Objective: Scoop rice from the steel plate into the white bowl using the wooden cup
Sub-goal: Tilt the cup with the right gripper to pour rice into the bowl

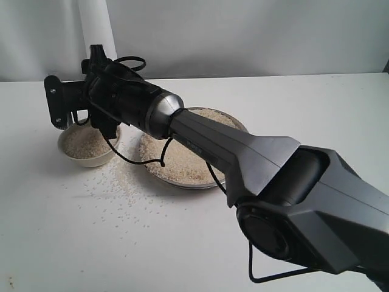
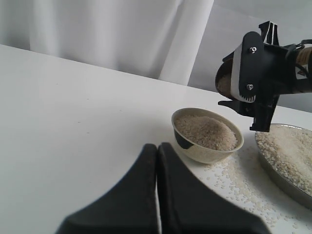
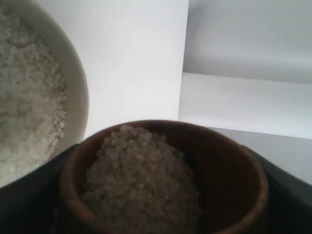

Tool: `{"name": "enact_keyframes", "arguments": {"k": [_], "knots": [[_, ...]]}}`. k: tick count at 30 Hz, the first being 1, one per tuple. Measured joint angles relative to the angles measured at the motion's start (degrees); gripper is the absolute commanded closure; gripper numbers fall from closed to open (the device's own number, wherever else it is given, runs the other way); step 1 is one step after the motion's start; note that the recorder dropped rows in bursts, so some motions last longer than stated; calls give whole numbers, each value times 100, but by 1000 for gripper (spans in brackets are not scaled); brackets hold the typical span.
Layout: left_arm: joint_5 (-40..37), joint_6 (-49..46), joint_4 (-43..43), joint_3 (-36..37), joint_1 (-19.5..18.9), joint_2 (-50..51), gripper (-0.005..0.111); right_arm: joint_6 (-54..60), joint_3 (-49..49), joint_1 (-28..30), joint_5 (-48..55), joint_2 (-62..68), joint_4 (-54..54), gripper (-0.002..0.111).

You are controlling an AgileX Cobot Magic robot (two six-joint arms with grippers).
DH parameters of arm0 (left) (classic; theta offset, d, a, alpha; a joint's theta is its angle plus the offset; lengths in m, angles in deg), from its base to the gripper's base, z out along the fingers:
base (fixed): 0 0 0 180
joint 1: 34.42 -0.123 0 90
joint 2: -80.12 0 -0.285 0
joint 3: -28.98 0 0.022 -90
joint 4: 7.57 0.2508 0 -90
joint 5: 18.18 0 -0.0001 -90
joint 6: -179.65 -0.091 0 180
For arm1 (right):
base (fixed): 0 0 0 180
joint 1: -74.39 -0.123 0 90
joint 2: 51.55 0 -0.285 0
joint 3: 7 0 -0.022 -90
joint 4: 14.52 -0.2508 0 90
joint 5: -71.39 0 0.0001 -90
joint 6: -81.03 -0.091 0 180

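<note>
My right gripper reaches across to the left and is shut on the wooden cup, which is partly filled with rice. From the left wrist view the cup hangs tilted just above the far rim of the white bowl, its mouth toward the bowl. The bowl holds a mound of rice. Beside it the steel plate carries a wide layer of rice. My left gripper is shut on nothing, well above the table short of the bowl. It does not show in the exterior view.
Loose grains lie scattered on the white table in front of the bowl and plate. The right arm's long grey body crosses over the plate. A pale curtain and wall close off the back.
</note>
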Motion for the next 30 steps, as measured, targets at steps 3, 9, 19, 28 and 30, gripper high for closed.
{"name": "enact_keyframes", "arguments": {"k": [3, 9, 19, 28, 30], "knots": [[0, 0, 0, 0, 0, 0, 107, 264, 0, -34, 0, 0, 160, 108], [0, 0, 0, 0, 0, 0, 107, 859, 0, -147, -5, 0, 256, 108], [0, 0, 0, 0, 0, 0, 107, 1185, 0, -174, -83, 0, 767, 108], [0, 0, 0, 0, 0, 0, 107, 1530, 0, -174, -209, 0, 883, 108], [0, 0, 0, 0, 0, 0, 107, 1671, 0, -174, -218, 0, 895, 108]]}}
